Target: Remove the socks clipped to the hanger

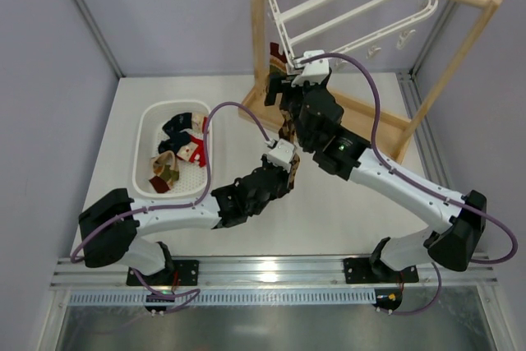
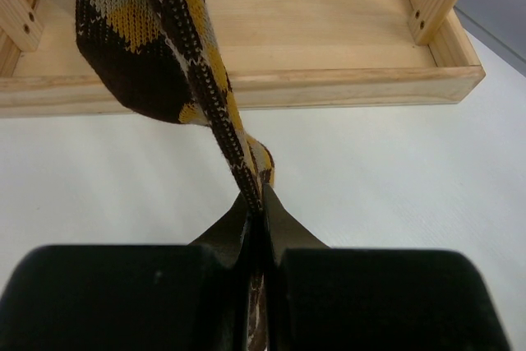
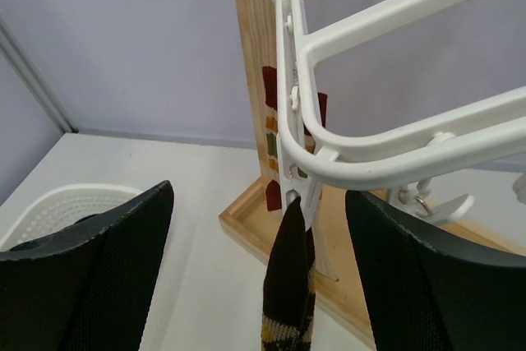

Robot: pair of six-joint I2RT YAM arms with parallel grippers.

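A brown-black argyle sock (image 2: 148,47) hangs from a clip (image 3: 301,196) on the rim of the white hanger (image 3: 386,154). My left gripper (image 2: 256,196) is shut on its lower end, which stretches the sock down and toward me; in the top view the left gripper (image 1: 283,152) sits below the sock (image 1: 287,131). My right gripper (image 3: 259,195) is open, one finger on each side of the clip and the sock's top (image 3: 288,277), touching neither. In the top view the right gripper (image 1: 281,80) is at the corner of the hanger (image 1: 345,6). A dark red sock with cream and green stripes (image 3: 269,113) is clipped behind.
The hanger hangs from a wooden rail stand (image 1: 258,30) whose tray base (image 2: 246,88) lies just beyond the left gripper. A white slotted basket (image 1: 146,133) at the left holds several socks (image 1: 177,154). Grey walls close in the back and sides.
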